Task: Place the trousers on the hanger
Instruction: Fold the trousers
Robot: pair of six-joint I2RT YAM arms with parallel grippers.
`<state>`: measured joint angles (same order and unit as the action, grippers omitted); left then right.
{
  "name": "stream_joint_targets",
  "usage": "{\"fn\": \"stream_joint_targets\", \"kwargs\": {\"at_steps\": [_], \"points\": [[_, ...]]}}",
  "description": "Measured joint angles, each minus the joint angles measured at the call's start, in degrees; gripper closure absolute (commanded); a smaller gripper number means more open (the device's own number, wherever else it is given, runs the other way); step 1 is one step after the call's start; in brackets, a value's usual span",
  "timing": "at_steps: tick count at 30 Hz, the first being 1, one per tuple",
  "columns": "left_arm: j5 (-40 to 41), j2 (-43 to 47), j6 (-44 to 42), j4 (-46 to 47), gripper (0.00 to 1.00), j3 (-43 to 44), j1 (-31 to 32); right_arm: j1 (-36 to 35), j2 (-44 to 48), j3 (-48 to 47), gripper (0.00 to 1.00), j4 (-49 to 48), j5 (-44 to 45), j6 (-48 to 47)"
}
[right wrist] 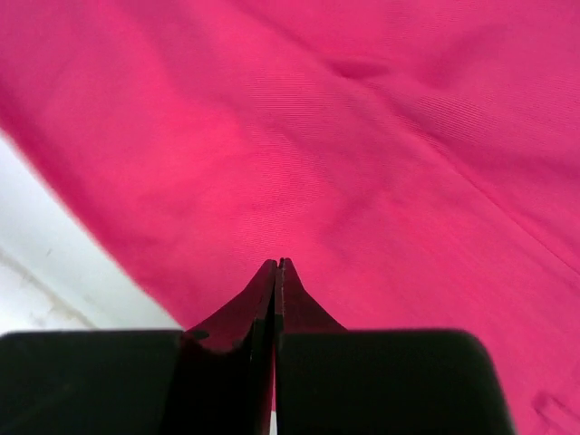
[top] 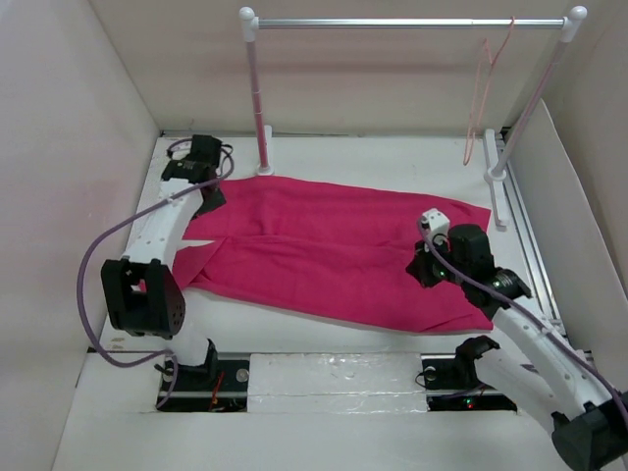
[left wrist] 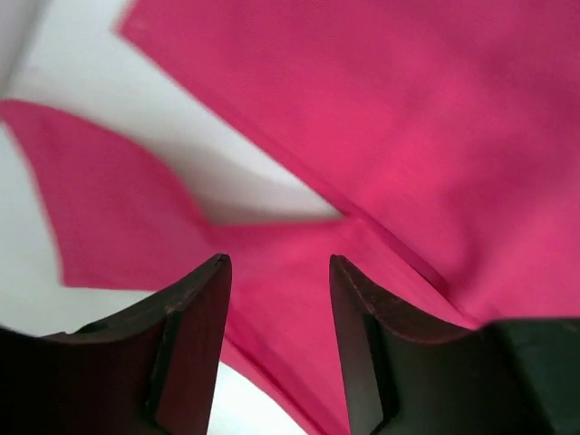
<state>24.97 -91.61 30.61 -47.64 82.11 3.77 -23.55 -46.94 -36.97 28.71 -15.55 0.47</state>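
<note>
The left gripper [left wrist: 279,265] has its jaws parted just above the split between the legs of the trousers [top: 324,245]. The right gripper [right wrist: 276,265] is clenched tight with its tips well above the cloth; no fold is pinched. The trousers lie spread flat on the table [top: 392,162]. The hanger [top: 483,93] hangs from the rail [top: 412,22], well apart.

White left arm [top: 162,226] reaches to 10 o'clock, its black left pincer [left wrist: 279,263] gaping; white right arm [top: 530,334] bends to 3 o'clock, right pincer [right wrist: 277,265] clamped closed.
</note>
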Motion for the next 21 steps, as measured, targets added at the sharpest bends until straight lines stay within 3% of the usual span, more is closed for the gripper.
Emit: {"fn": "stream_joint_targets", "kwargs": {"at_steps": [1, 2, 3, 4, 5, 6, 9, 16, 21], "points": [[-1.5, 1.7, -0.1, 0.7, 0.65, -0.4, 3.6, 1.2, 1.7, 0.2, 1.00, 0.8, 1.1, 0.6], [-2.2, 3.3, 0.0, 2.3, 0.78, -1.7, 7.2, 3.0, 3.3, 0.3, 1.00, 1.5, 2.1, 1.2], [-3.7, 4.9, 0.7, 3.8, 0.83, -3.4, 10.9, 4.7, 4.5, 0.3, 0.99, 2.3, 2.6, 1.9], [-5.2, 6.3, 1.1, 4.8, 0.86, -5.2, 15.2, 6.4, 5.4, 0.3, 0.88, 2.9, 3.1, 2.6], [-6.5, 7.3, 1.5, 5.8, 0.95, -6.8, 19.1, 8.4, 5.8, 0.3, 0.77, 3.4, 3.8, 3.4], [-8.1, 8.0, 2.1, 7.0, 0.97, -8.5, 23.3, 10.4, 6.0, 0.3, 0.57, 3.8, 4.3, 4.1], [-11.3, 8.1, 3.6, 9.2, 0.97, -12.2, 33.7, 17.1, 5.1, 0.4, 0.31, 5.1, 7.5, 6.2], [-15.6, 8.1, 6.4, 15.4, 0.90, -16.9, 48.4, 35.5, -4.4, 3.8, 0.21, 3.6, 14.5, 9.6], [-18.5, 8.3, 8.6, 21.4, 0.85, -21.1, 55.6, 43.5, -15.6, 4.0, 0.19, 0.4, 15.3, 8.4]]}}
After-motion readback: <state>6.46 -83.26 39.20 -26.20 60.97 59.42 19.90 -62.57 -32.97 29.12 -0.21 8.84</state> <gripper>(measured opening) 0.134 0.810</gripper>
